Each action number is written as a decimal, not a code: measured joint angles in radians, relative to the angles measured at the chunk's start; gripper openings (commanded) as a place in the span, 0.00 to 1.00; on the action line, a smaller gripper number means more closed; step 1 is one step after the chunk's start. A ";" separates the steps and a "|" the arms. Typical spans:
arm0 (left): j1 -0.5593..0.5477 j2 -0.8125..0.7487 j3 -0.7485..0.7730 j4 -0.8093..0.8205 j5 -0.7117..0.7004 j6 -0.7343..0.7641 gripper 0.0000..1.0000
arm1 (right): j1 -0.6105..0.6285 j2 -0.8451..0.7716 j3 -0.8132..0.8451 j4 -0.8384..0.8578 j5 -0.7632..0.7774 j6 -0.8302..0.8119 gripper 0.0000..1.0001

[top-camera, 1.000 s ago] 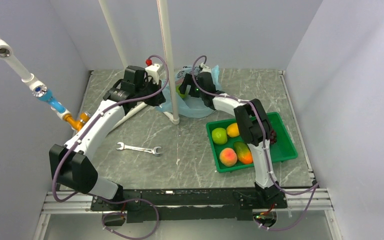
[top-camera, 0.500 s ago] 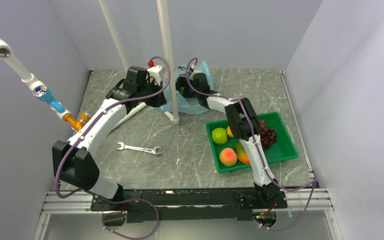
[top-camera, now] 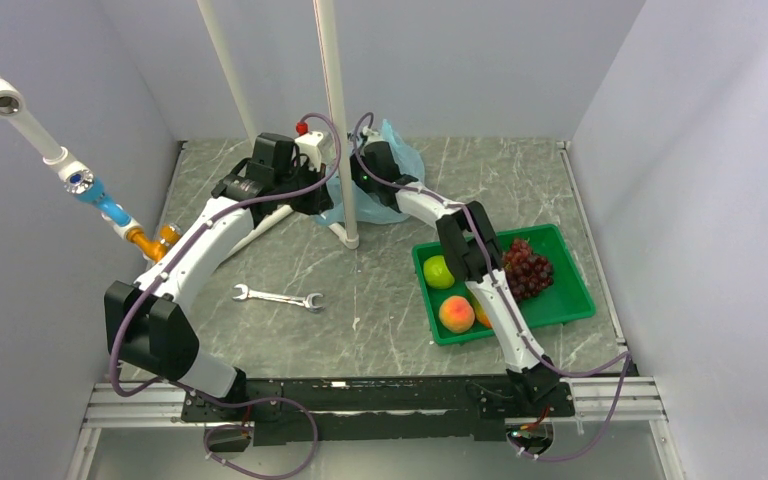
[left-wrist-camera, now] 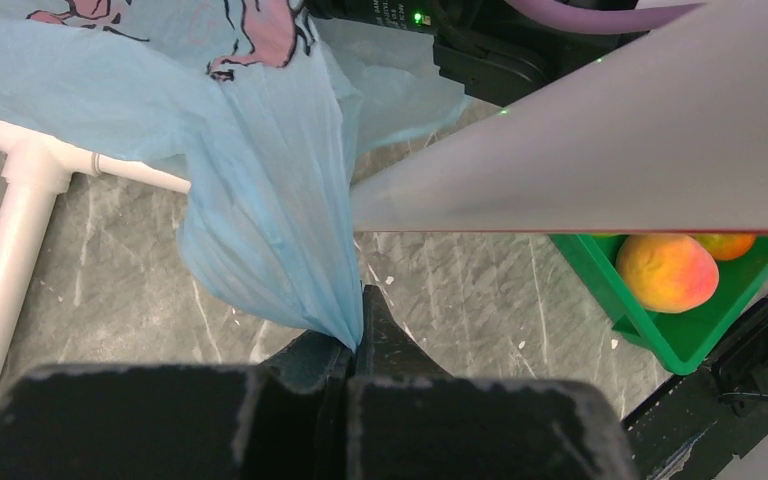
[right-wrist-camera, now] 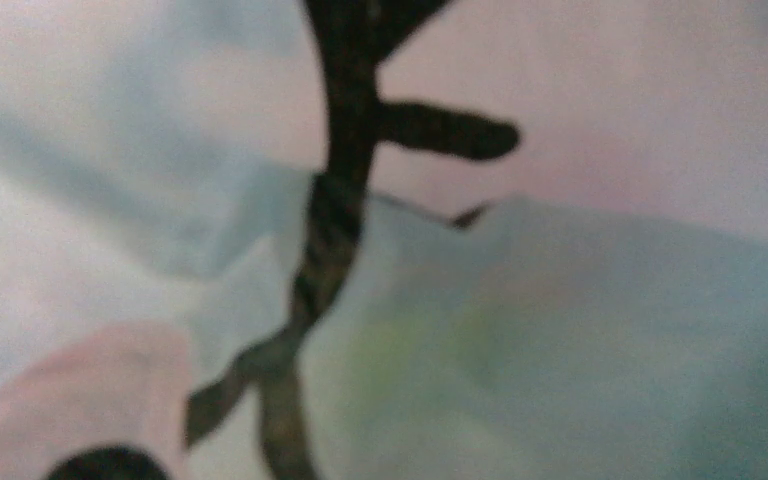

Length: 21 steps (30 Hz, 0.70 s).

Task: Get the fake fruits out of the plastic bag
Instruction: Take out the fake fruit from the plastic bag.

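The light-blue plastic bag (top-camera: pixel 392 190) lies at the back middle of the table. My left gripper (left-wrist-camera: pixel 358 338) is shut on a gathered fold of the bag (left-wrist-camera: pixel 260 170); in the top view it (top-camera: pixel 320 200) sits at the bag's left edge. My right gripper (top-camera: pixel 362 172) is pushed into the bag's top, and its fingers are hidden. The right wrist view shows only blurred bag plastic (right-wrist-camera: pixel 560 330) with dark print and a faint green tint. A green apple (top-camera: pixel 438 271), a peach (top-camera: pixel 456 314) and a grape bunch (top-camera: pixel 527 266) lie in the green tray (top-camera: pixel 572 300).
A white upright pole (top-camera: pixel 335 120) stands just in front of the bag, on a white pipe foot (left-wrist-camera: pixel 10 230). A wrench (top-camera: pixel 278 297) lies on the table left of the tray. A pipe with blue and orange fittings (top-camera: pixel 100 205) sticks out from the left wall.
My right arm has swung left and pushed further into the bag, uncovering the grape bunch in the tray. The bag top has risen and bunched. The left arm has held still.
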 measured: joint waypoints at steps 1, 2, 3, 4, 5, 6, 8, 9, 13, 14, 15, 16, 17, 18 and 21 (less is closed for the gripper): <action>0.000 0.000 0.000 0.000 0.000 0.000 0.00 | 0.002 0.005 0.016 -0.017 0.000 0.003 0.57; 0.000 0.000 0.000 0.000 0.000 0.000 0.00 | 0.003 0.010 0.025 -0.026 -0.001 0.005 0.50; 0.000 0.000 0.000 0.000 0.000 0.000 0.00 | 0.003 0.010 0.026 -0.028 -0.001 0.007 0.44; 0.000 0.000 0.000 0.000 0.000 0.000 0.00 | 0.002 0.010 0.025 -0.030 -0.001 0.014 0.38; 0.000 0.000 0.000 0.000 -0.001 0.000 0.00 | 0.000 0.009 0.021 -0.027 -0.003 0.019 0.32; -0.001 0.000 0.000 0.000 -0.003 0.000 0.00 | -0.002 0.005 0.011 -0.019 -0.007 0.025 0.27; -0.002 0.000 0.000 0.000 -0.004 0.000 0.00 | -0.011 -0.015 -0.022 -0.011 -0.022 0.039 0.19; -0.002 0.001 0.000 0.000 -0.005 0.000 0.00 | -0.017 -0.032 -0.045 -0.013 -0.030 0.045 0.16; -0.003 0.010 0.000 -0.005 -0.014 0.001 0.00 | -0.046 -0.122 -0.160 -0.026 -0.044 0.045 0.06; -0.004 0.014 0.000 -0.008 -0.018 0.001 0.00 | -0.052 -0.151 -0.196 -0.024 -0.048 0.039 0.04; -0.004 0.016 0.000 -0.011 -0.023 0.001 0.00 | -0.058 -0.182 -0.231 -0.027 -0.052 0.032 0.02; -0.004 0.018 0.000 -0.015 -0.027 0.001 0.00 | -0.063 -0.208 -0.256 -0.027 -0.053 0.025 0.00; -0.004 0.019 0.000 -0.017 -0.031 0.001 0.00 | -0.069 -0.242 -0.290 -0.026 -0.054 0.014 0.00; -0.004 0.019 0.000 -0.017 -0.033 0.002 0.00 | -0.073 -0.278 -0.329 -0.022 -0.055 0.004 0.00; -0.004 0.024 0.000 -0.018 -0.041 0.002 0.00 | -0.074 -0.402 -0.461 -0.015 -0.056 -0.023 0.00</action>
